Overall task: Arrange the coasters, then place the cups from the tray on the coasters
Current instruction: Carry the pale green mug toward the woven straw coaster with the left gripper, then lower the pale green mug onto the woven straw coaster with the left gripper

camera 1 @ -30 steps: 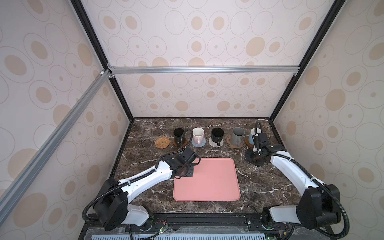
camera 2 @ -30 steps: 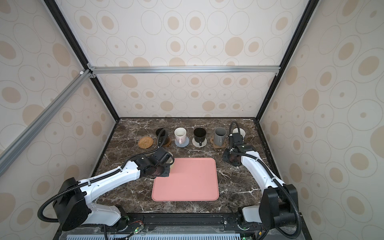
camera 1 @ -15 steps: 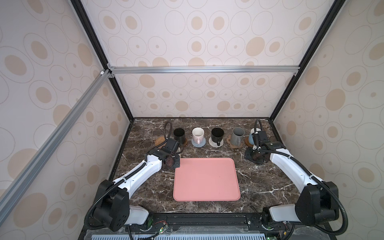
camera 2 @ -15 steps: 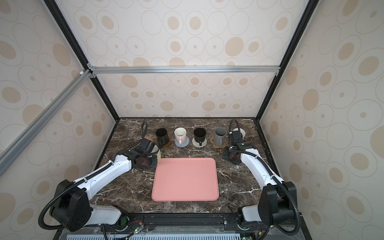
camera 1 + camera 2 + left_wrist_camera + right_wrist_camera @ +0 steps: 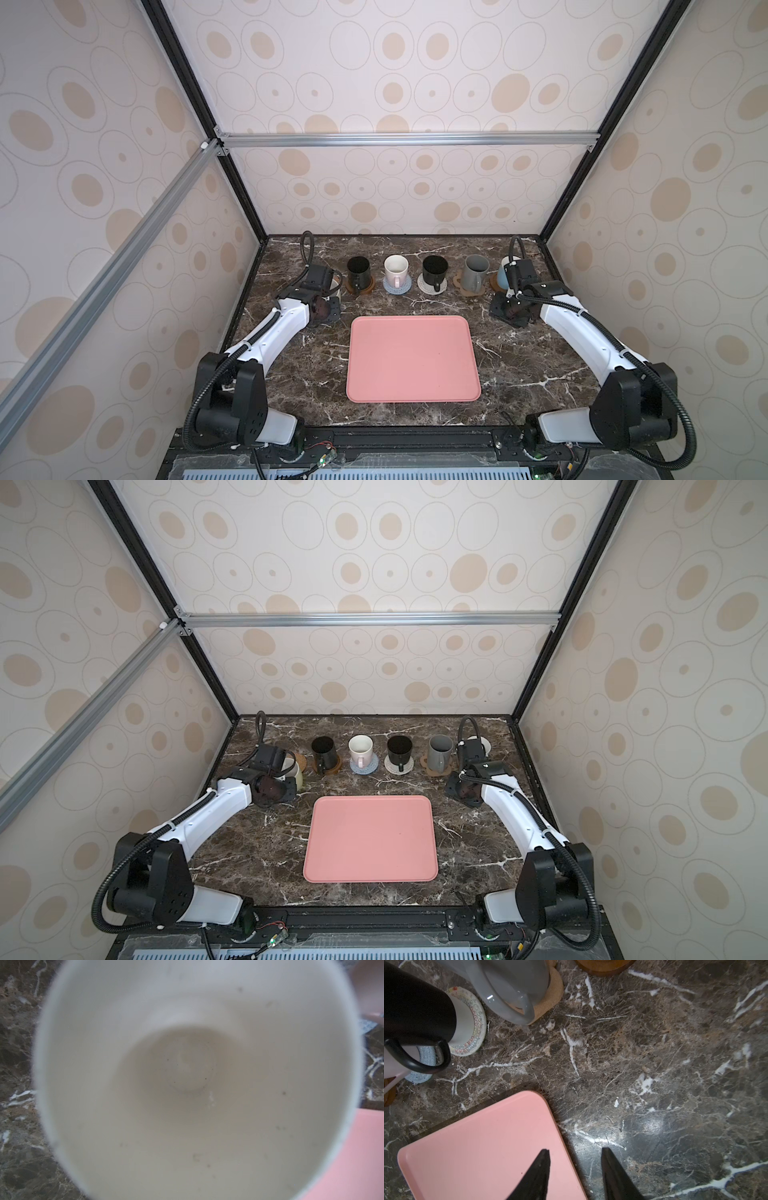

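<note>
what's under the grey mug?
The grey mug stands on the tan paw-shaped coaster; only the coaster's edge lobes show around the base. Its middle is hidden under the mug.

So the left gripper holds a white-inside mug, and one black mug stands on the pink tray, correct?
No. In both top views the tray is bare; both black mugs stand on coasters behind it. The left gripper does hold the white-inside mug.

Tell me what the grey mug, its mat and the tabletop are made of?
Grey mug: probably glazed ceramic, glossy with a highlight on its handle. Mat: looks like cork, tan, speckled, matte. Tabletop: polished dark marble or a lookalike, white veins, soft reflections.
</note>
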Available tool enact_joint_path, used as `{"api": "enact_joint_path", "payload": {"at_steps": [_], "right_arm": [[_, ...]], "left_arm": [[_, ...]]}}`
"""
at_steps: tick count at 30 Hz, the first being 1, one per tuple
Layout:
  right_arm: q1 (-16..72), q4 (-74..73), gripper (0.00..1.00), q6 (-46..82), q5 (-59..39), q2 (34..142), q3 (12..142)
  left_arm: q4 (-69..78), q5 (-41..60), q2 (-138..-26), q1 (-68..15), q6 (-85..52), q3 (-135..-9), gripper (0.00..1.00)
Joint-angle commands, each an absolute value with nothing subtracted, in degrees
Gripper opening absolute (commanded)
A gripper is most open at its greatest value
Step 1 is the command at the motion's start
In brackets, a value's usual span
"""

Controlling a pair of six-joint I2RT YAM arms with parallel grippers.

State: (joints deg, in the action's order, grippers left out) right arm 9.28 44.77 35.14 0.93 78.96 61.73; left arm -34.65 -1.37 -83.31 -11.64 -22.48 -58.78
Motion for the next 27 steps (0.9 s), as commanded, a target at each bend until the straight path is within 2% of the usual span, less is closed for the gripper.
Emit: {"api": "enact_joint_path", "payload": {"at_steps": [1,13,27], "right_arm": [[8.8,46.8,0.44,35.7,2.1,78.1,63.2],[8.8,47.0,0.44,36.8,3.1,75.7,61.2],[8.8,46.5,0.44,37.0,3.3,75.0,60.2]], "left_arm": [[-29.5,-1.0,-85.1,-9.1,-18.3,-63.9,0.12],[-27.7,2.0,-95.3,-3.2,-12.4,-73.2,0.12],[-27.6,4.6,-103.1,-1.9,-10.7,-80.5,0.12]]}}
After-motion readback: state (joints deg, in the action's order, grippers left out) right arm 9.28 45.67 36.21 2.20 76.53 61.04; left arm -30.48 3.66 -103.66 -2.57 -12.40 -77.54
